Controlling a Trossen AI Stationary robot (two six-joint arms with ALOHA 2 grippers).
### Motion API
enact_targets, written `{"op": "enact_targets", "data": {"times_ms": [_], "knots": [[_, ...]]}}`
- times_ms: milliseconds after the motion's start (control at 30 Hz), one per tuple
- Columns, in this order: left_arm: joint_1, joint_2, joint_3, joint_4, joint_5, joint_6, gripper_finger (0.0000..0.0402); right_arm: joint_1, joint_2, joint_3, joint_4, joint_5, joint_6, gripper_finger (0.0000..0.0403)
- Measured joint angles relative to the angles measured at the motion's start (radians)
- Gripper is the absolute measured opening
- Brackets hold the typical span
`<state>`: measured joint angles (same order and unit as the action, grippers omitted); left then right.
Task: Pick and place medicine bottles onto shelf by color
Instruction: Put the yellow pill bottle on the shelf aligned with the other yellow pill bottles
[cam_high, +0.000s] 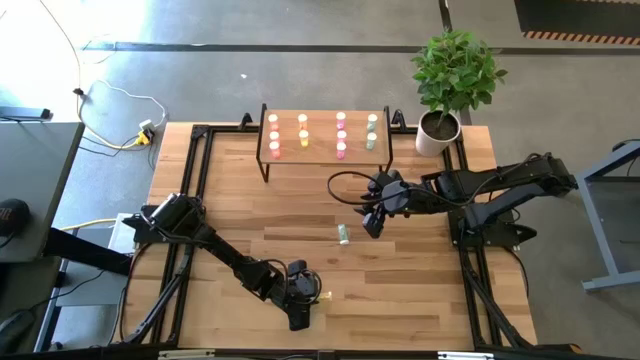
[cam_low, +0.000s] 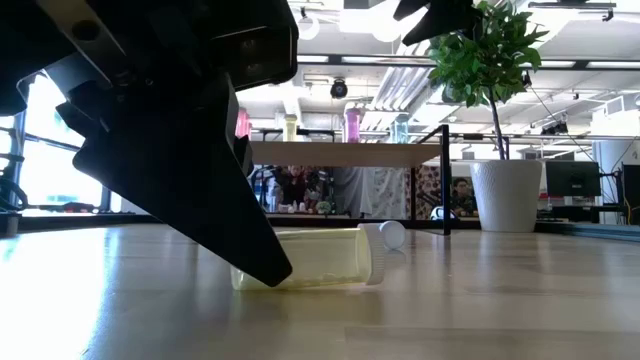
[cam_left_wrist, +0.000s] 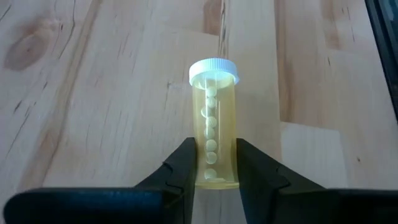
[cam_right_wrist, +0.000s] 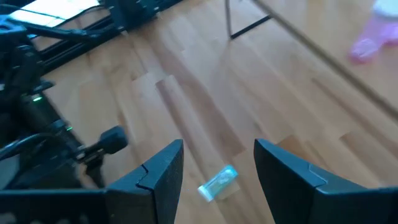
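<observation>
A yellow bottle (cam_left_wrist: 216, 134) with a white cap (cam_left_wrist: 213, 71) lies on its side on the wooden table near the front edge; it also shows in the high view (cam_high: 325, 295). My left gripper (cam_left_wrist: 216, 163) is shut on its base end. A pale green bottle (cam_high: 342, 234) lies on its side at mid-table. My right gripper (cam_high: 372, 222) hovers open just to its right and above it, with the bottle (cam_right_wrist: 217, 182) showing between its fingers. The shelf (cam_high: 320, 150) stands at the far side and holds several bottles in colour columns. My left gripper pinches the yellow bottle's base end (cam_left_wrist: 216, 175) between its two fingers, one on each side wall. The fingers come in low, slanting down along the bottle's length from its base. The bottle lies on its side on the table (cam_low: 310, 258), with its cap pointing away from the gripper.
A white pot with a green plant (cam_high: 437, 130) stands at the table's far right corner, beside the shelf. A black frame (cam_high: 200, 135) runs around the tabletop. Bare wood lies between the two grippers and in front of the shelf.
</observation>
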<state>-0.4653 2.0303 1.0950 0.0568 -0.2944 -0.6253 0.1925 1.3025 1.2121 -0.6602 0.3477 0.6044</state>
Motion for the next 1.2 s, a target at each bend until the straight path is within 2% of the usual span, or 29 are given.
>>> {"op": "enact_targets", "data": {"times_ms": [200,300,467,567,667,933,1033,1200], "knots": [[0.009,-0.041,-0.002,-0.025,0.015,-0.018,0.0098,0.000,0.000,0.000,0.027,-0.076,-0.027,0.0187],[0.022,-0.082,-0.002,-0.039,0.009,-0.014,0.0094,0.000,0.000,0.000,0.048,-0.102,-0.034,0.0187],[0.049,-0.186,-0.002,-0.045,-0.008,0.029,0.0085,0.000,0.000,0.000,0.114,-0.155,-0.060,0.0187],[0.065,-0.260,-0.002,-0.057,-0.037,0.072,0.0087,0.000,-0.001,0.000,0.163,-0.224,-0.086,0.0187],[0.075,-0.342,-0.002,-0.094,-0.092,0.112,0.0088,0.000,-0.001,0.022,0.164,-0.302,-0.113,0.0187],[0.076,-0.527,-0.008,-0.254,-0.286,0.166,0.0089,-0.002,-0.003,0.139,0.168,-0.305,-0.231,0.0187],[0.077,-0.591,-0.068,-0.254,-0.341,0.145,0.0089,-0.003,-0.003,0.172,0.182,-0.303,-0.277,0.0187],[0.077,-0.691,-0.214,-0.090,-0.447,0.109,0.0089,-0.003,0.000,0.182,0.293,-0.303,-0.358,0.0187]]}}
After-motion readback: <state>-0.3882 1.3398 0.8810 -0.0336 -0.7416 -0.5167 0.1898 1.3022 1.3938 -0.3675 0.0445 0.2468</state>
